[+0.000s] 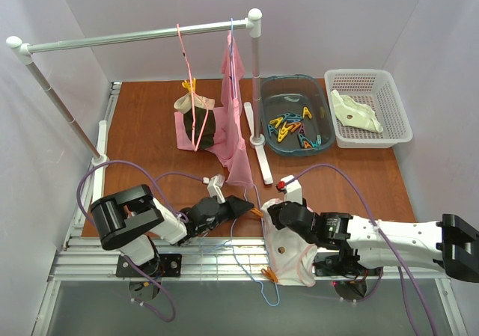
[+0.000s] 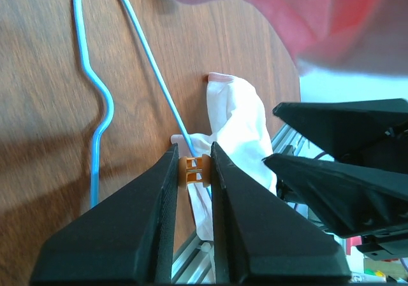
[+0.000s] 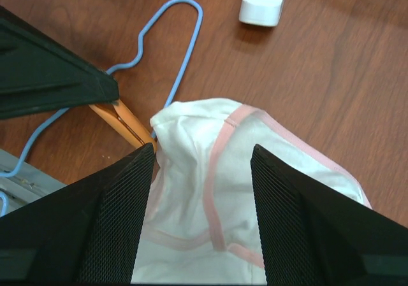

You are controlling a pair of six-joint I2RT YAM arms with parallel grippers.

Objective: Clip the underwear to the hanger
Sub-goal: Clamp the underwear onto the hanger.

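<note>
While the left gripper (image 2: 193, 155) pinches the orange clip (image 2: 194, 171) at the hanger (image 2: 159, 85), the right gripper (image 3: 204, 158) stands open and empty; loose underwear (image 3: 210, 190) may slip free.

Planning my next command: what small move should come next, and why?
Probably ease the left gripper open: its orange clip sits at the hanger wire and the underwear edge, and the right gripper stands open.

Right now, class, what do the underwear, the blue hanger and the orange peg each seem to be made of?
The underwear looks like thin matte cloth, perhaps cotton knit; it wrinkles softly. The hanger is probably coated wire: thin, smooth, bent. The peg is likely plastic: smooth, moulded orange.
</note>
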